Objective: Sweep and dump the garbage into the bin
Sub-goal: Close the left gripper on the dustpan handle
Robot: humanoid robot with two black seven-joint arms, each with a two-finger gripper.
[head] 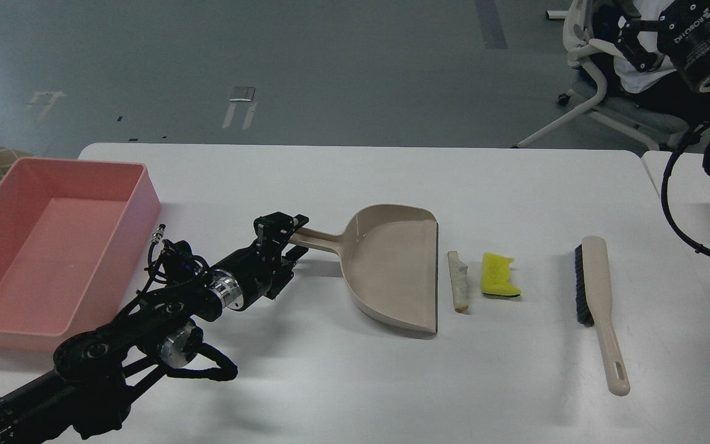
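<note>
our left gripper (287, 237) sits at the free end of the dustpan handle (321, 240), its dark fingers on either side of the tip; we cannot tell whether they are pressing on it or merely around it. the left arm comes in from the lower left corner, folds at a knuckled joint and reaches out low over the white table (355, 382), wrist nearly level.

our right gripper (629, 37) is held high at the upper right, off the table, in front of a white chair (583, 92); its fingers stand spread with nothing between them. white lettering on its black body reads "dh robotics".

the beige dustpan (392, 271) lies flat, its straight lip facing right. just beside that lip lies the pale crust-like scrap (458, 280), and next to it the yellow sponge piece (498, 274); the two are apart. further right lies the beige brush (598, 308), bristles facing left, handle toward us.

the pink bin (145, 203) sits at the table's left edge, well apart from the garbage. bare tabletop runs along the near side and behind the dustpan.
</note>
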